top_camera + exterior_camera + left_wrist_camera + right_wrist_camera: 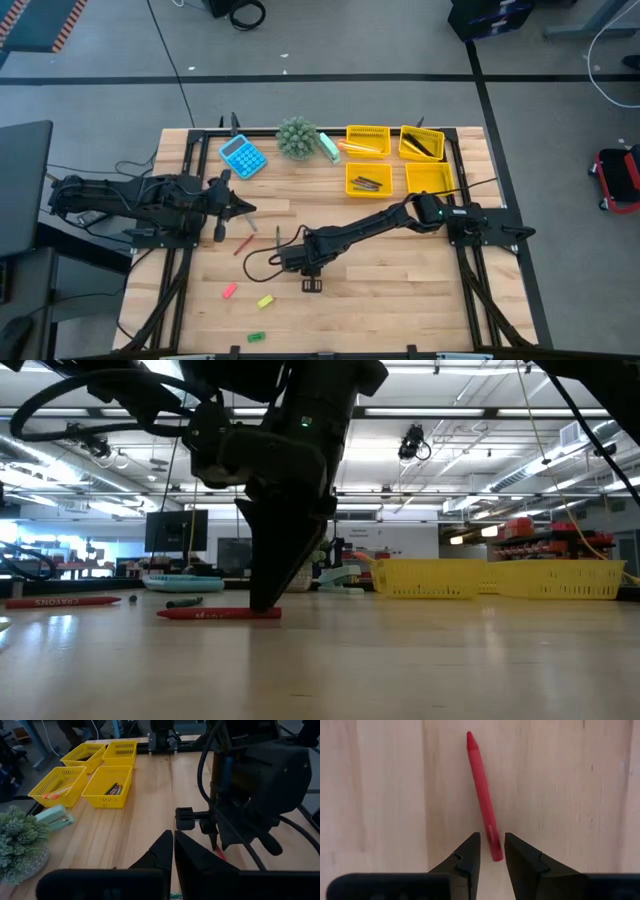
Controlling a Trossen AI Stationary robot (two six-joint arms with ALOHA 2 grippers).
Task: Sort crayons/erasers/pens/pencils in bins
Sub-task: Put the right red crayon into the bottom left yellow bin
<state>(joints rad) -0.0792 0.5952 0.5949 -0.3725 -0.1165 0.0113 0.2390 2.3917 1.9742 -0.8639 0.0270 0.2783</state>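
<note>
- The right claw [488, 852] is down at the bench near its middle, pointing straight at the wood, with its fingers a little apart and nothing between them yet; one end of a red crayon [482, 795] sits just in the gap between the tips.
- The left claw [173, 851] hangs over the left side of the bench, fingers nearly together and empty, aimed across toward the right arm.
- The bench [400, 300] is pale wood planks; at its far edge stand four yellow bins [368, 140], one of them showing dark pens, one showing crayons and one showing orange pencils, well apart from the working claw.
- Beside the bins sit a blue calculator [242, 156] and a small green plant [297, 137], not part of the sort.
- The red crayon lies flat, its long axis running away from the right claw, so the fingers straddle its blunt end across the width. My reading is that the right arm is much the nearer and a plain close would catch it, though only by the end.
- A second crayon [243, 245] lies nearer the left claw.
- Three erasers, pink [229, 291], yellow [265, 301] and green [257, 336], lie loose toward the near left corner, unsorted.
</note>
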